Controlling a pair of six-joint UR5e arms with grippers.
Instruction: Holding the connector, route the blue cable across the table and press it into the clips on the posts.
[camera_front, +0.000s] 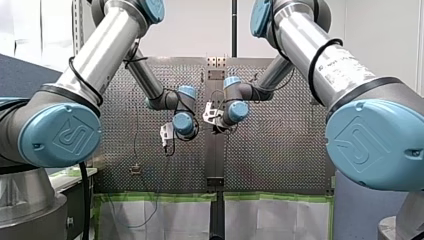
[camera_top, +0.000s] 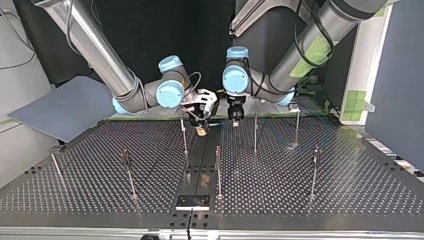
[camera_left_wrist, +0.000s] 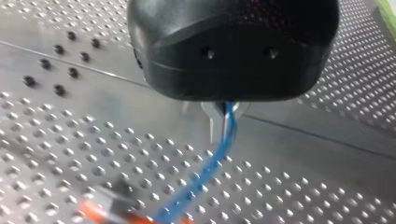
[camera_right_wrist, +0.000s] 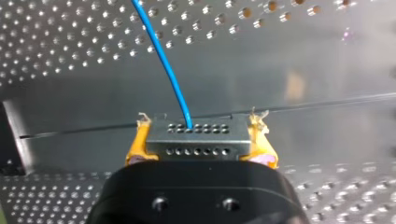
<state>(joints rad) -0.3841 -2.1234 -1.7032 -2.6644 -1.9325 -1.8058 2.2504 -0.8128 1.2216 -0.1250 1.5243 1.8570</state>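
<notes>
The grey connector (camera_right_wrist: 196, 137), with rows of small holes, sits between the yellow pads (camera_right_wrist: 136, 144) of my right gripper (camera_right_wrist: 198, 135), which is shut on it. The blue cable (camera_right_wrist: 163, 60) leaves the connector's top and runs out over the perforated table (camera_right_wrist: 70, 56). In the left wrist view my black left gripper (camera_left_wrist: 222, 128) has its metal fingers (camera_left_wrist: 212, 122) shut on the blue cable (camera_left_wrist: 210, 163), which trails down to a blurred orange and grey shape. In the top view my right gripper (camera_top: 201, 130) and my left gripper (camera_top: 235, 120) hang close together above the table's far middle.
Several thin posts stand on the table, among them one (camera_top: 184, 135) just in front of my right gripper, one (camera_top: 255, 132) in front of my left gripper, and one (camera_top: 218, 170) in the middle. A small plate (camera_top: 193, 201) lies at the near edge.
</notes>
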